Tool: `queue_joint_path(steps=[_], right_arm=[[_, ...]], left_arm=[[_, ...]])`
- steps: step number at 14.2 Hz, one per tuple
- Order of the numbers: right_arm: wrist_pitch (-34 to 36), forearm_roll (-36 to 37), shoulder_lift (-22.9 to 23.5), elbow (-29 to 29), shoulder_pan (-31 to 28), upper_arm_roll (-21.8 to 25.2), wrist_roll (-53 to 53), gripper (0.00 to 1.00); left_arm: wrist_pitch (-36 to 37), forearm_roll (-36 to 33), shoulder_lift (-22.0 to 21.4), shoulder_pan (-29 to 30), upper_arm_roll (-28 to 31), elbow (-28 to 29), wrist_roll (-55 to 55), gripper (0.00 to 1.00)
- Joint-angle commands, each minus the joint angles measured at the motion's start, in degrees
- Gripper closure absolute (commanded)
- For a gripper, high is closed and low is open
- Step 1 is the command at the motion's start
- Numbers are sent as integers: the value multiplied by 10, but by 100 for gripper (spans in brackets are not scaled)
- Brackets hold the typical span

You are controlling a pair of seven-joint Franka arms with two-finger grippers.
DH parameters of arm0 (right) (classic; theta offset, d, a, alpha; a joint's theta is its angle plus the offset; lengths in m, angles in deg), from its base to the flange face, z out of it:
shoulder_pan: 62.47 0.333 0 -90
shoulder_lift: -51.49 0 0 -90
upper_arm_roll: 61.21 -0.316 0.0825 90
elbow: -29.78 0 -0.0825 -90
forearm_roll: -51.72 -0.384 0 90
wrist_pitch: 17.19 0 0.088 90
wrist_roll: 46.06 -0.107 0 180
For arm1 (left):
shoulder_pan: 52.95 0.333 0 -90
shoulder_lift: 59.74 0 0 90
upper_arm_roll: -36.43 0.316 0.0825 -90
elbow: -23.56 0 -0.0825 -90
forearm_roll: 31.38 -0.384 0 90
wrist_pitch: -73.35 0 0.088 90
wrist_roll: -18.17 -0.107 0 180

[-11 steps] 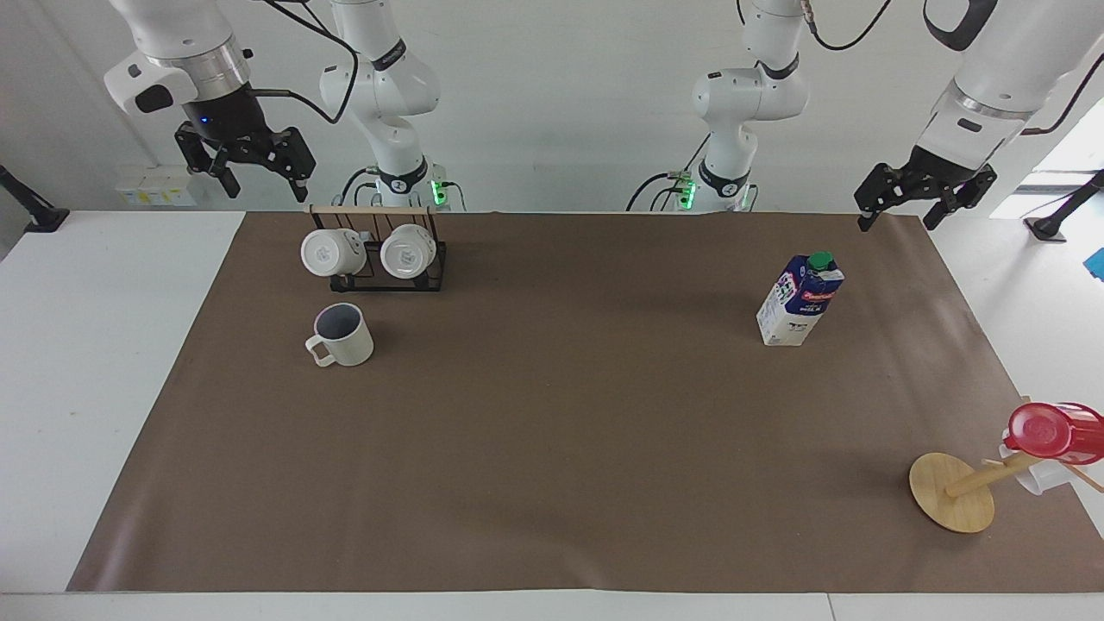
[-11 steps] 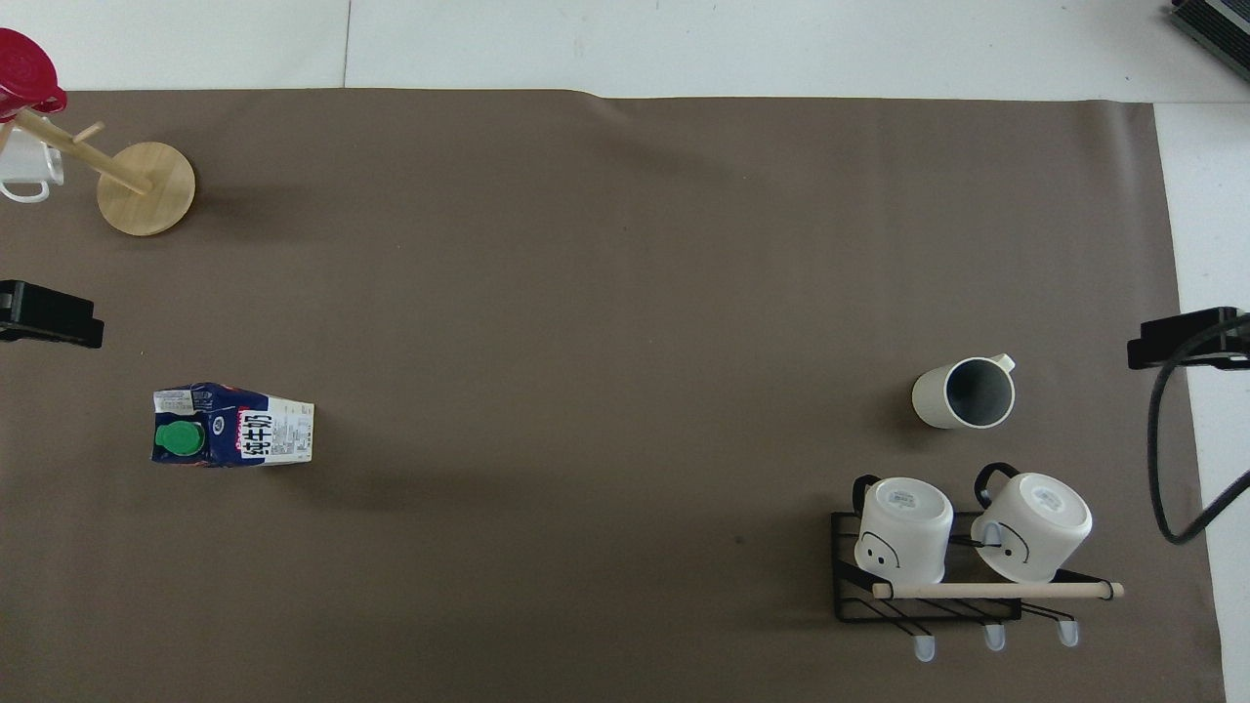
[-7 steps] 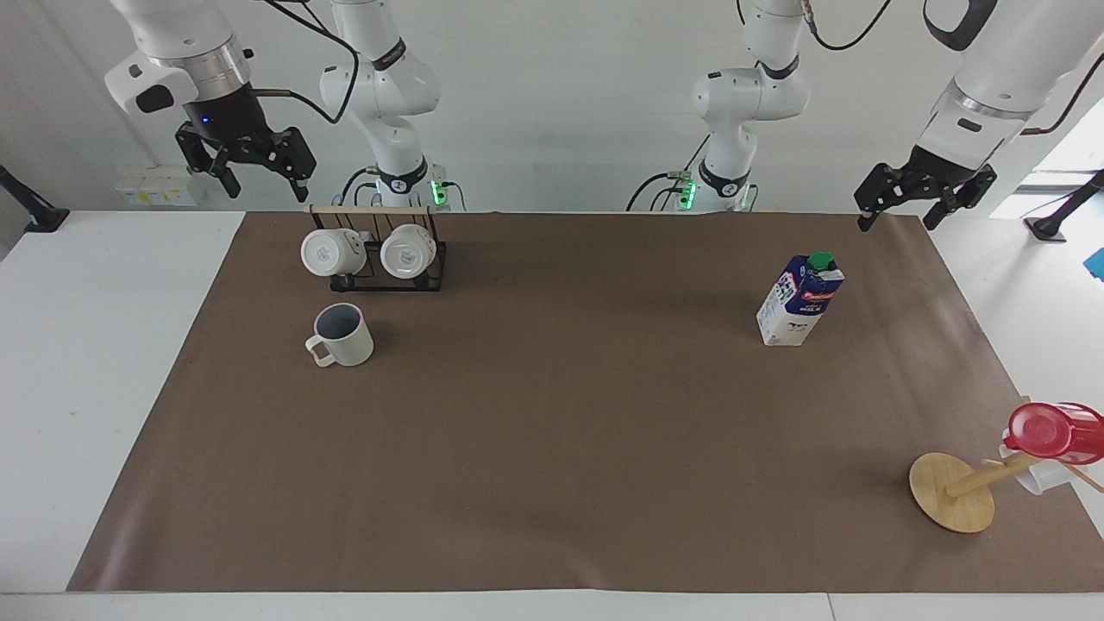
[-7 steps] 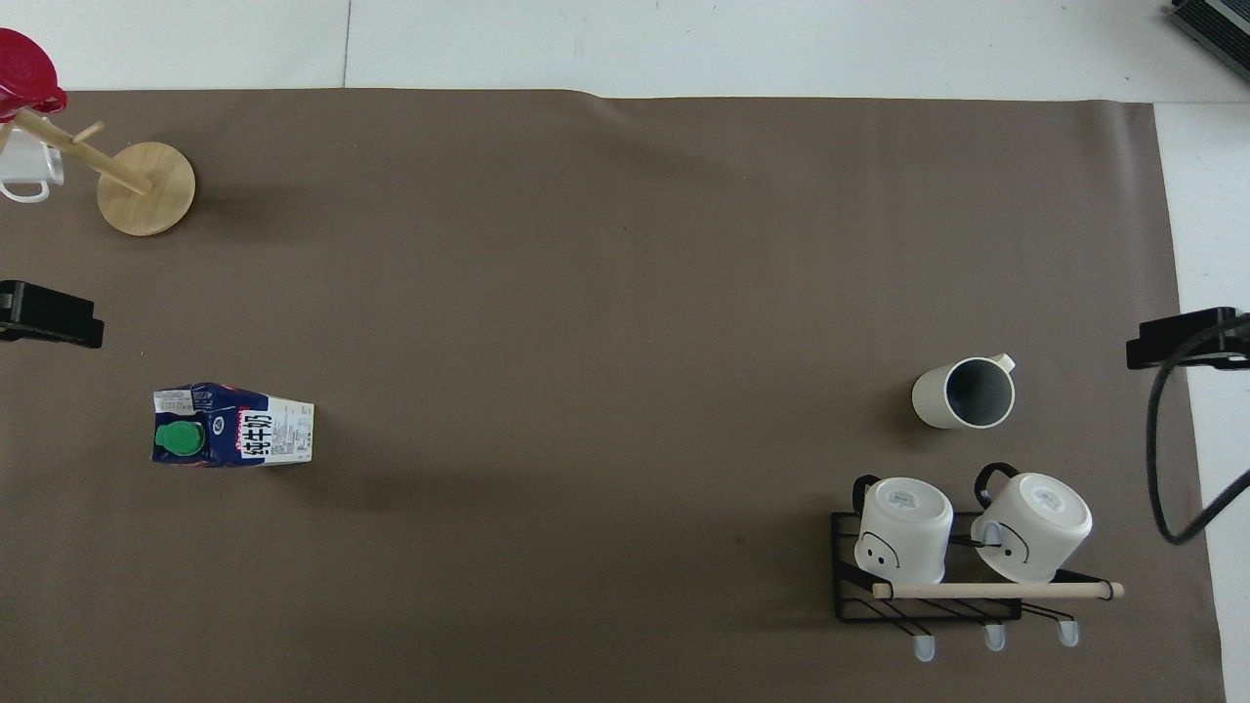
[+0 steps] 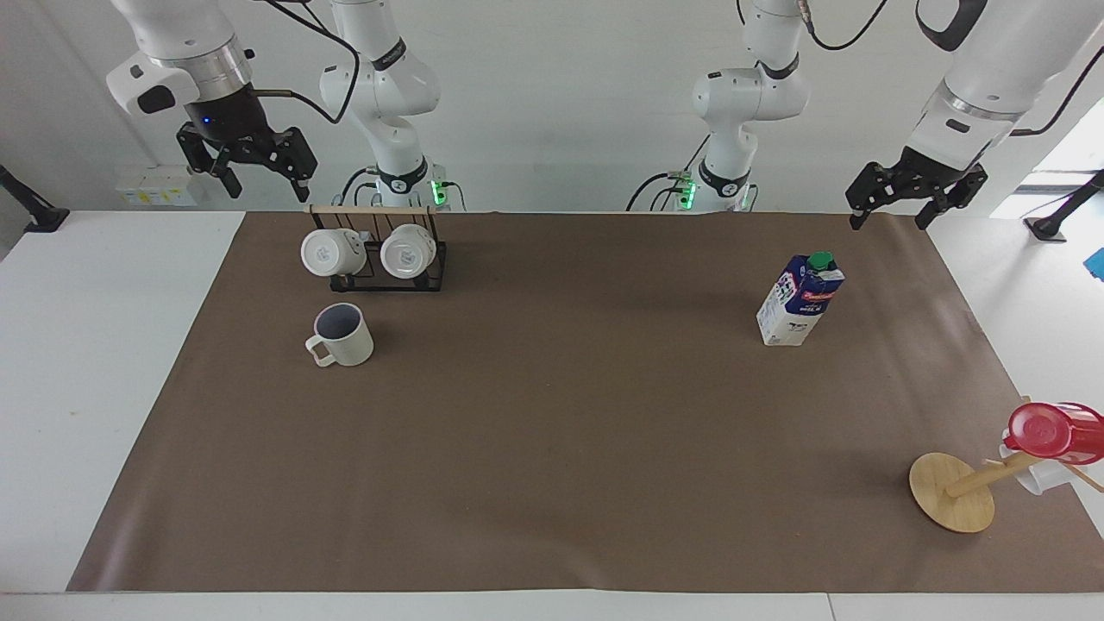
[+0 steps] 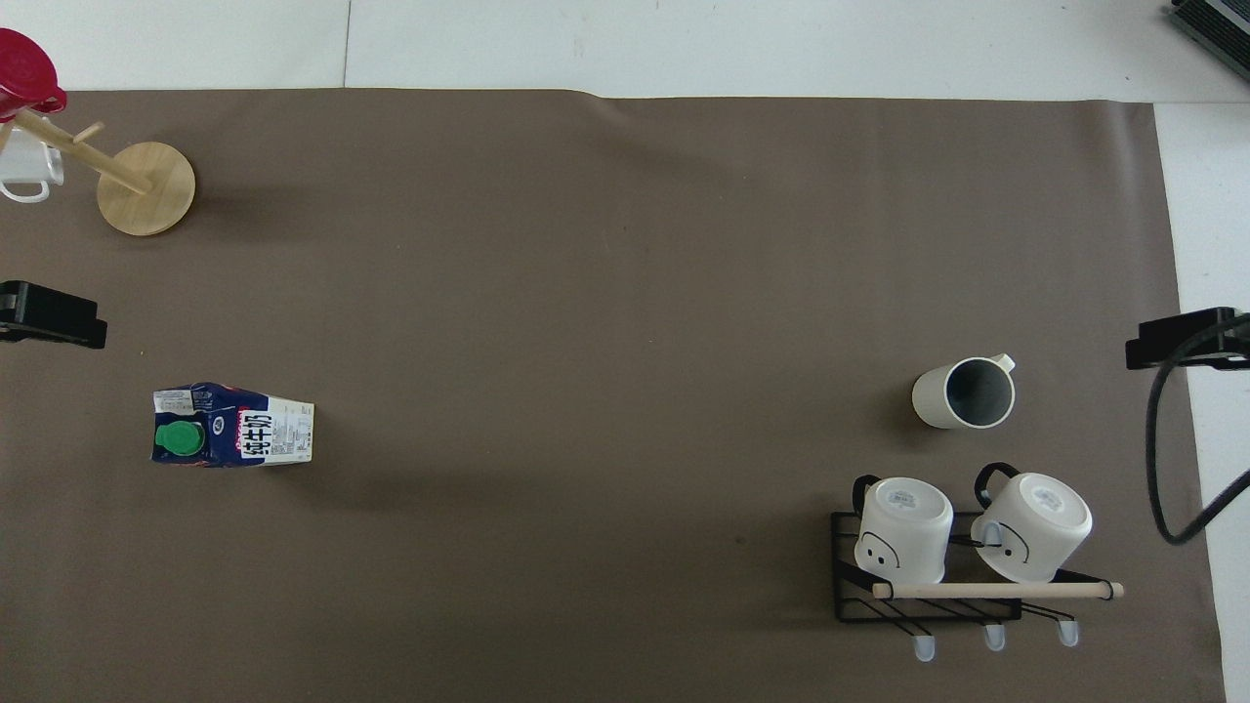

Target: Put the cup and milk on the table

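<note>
The right end effector (image 5: pixel 251 170) hangs high over the counter's (image 5: pixel 78 345) edge at the robots' own end, just by the wire rack (image 5: pixel 376 259) with its two white mugs, jaws wide and holding nothing. The left end effector (image 5: pixel 897 200) hangs likewise over the mat's corner at the left arm's end, open and empty; in the overhead view only a dark tip of each shows, so the facing view is the better guide. Just beyond the rack from the robots, the cup (image 5: pixel 342 334) stands upright on the brown mat, handle pointing away from them. The milk (image 5: pixel 799 299) stands upright on the mat toward the left arm's end, well apart from the cup. Farthest off, a wooden mug tree (image 5: pixel 955 492) stands with a red cup (image 5: pixel 1050 431) on it. Both things already rest on the counter, so the placing looks done and the arms hang almost still; the next move probably calls only for parking them. Against the earlier frame, the left end effector has drifted slightly toward the middle, the right barely moved; cup and milk have not shifted.
</note>
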Motion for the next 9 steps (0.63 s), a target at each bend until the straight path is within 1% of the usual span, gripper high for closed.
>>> queue_joint_path(steps=[1, 4, 7, 9], right_arm=[[-8, -8, -17, 21, -4, -4, -7, 0], [-8, -8, -17, 21, -4, -3, -7, 0], [-8, -8, -18, 22, -4, -4, -6, 0], [-8, -8, -18, 22, -4, -4, -6, 0]], left_arm=[[18, -6, -6, -1, 0, -3, -4, 0], [29, -6, -10, -2, -2, 1, -2, 0], [31, 25, -10, -1, -1, 0, 1, 0], [30, 28, -9, -1, -1, -1, 0, 0]])
